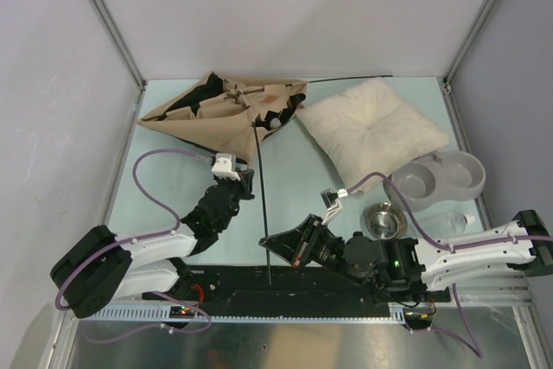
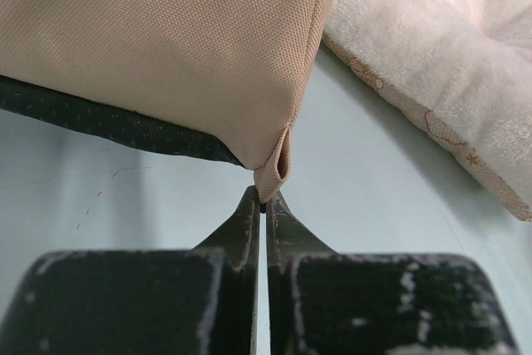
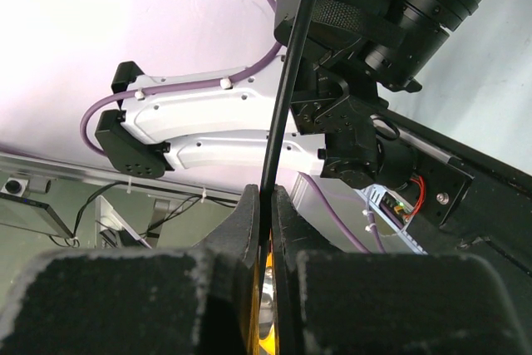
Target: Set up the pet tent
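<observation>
The pet tent (image 1: 220,114) lies collapsed at the back left, tan canvas with dark floor showing and a white pom-pom (image 1: 275,124). A thin black pole (image 1: 263,196) runs from its near corner toward the arm bases. My left gripper (image 1: 248,177) is shut on the tent's near corner; in the left wrist view its tips (image 2: 264,199) pinch the tan fabric loop (image 2: 274,168) well above the table. My right gripper (image 1: 270,242) is shut on the pole; in the right wrist view the pole (image 3: 287,97) rises from between the closed fingers (image 3: 249,214).
A fluffy cream pillow (image 1: 371,131) lies right of the tent and also shows in the left wrist view (image 2: 432,64). A grey double bowl (image 1: 442,179), a metal bowl (image 1: 384,219) and a clear bowl (image 1: 451,222) sit at the right. Frame posts stand at the corners.
</observation>
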You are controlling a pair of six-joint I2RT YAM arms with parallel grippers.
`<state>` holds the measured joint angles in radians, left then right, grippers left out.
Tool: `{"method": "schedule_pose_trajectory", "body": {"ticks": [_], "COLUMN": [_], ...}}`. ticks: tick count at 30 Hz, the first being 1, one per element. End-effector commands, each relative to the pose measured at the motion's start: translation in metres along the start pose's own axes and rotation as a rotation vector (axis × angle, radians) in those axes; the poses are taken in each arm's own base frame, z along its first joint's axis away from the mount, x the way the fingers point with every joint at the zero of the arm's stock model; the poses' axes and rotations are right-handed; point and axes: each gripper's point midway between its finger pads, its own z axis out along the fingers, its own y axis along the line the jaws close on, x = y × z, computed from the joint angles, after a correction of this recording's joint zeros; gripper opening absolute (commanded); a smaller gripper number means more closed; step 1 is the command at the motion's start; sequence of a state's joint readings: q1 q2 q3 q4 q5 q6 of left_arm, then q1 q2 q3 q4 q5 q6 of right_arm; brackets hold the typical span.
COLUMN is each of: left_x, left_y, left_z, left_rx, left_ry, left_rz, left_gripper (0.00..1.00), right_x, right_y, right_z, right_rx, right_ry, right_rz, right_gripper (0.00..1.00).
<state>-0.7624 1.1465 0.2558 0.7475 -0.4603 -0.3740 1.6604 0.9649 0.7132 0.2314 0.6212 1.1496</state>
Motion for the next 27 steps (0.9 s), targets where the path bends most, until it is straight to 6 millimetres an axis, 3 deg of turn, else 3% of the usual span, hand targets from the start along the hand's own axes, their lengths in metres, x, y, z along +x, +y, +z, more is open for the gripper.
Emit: {"method": "schedule_pose_trajectory", "body": {"ticks": [1,13,27], "left_x": [-0.035,-0.035,0.003], "left_y": [-0.008,-0.02,-0.021], "left_z": [0.004,-0.017,-0.05], "left_rx": [0.011,0.132,0.243], "left_ry": [-0.106,-0.104,0.025], "left_rz": [-0.038,-0.038,-0.042], "left_gripper": [0.0,0.0,0.0], "right_x": [-0.021,-0.02,-0.031], "right_y": [0.024,0.011,0.007], "right_z": [0.001,0.01,0.027], "right_rx": [-0.039,-0.003,-0.013], "right_ry": [-0.081,-0.108,-0.158], "right_rz": [0.035,-0.007,-0.1], "right_gripper": [0.0,0.0,0.0]}}
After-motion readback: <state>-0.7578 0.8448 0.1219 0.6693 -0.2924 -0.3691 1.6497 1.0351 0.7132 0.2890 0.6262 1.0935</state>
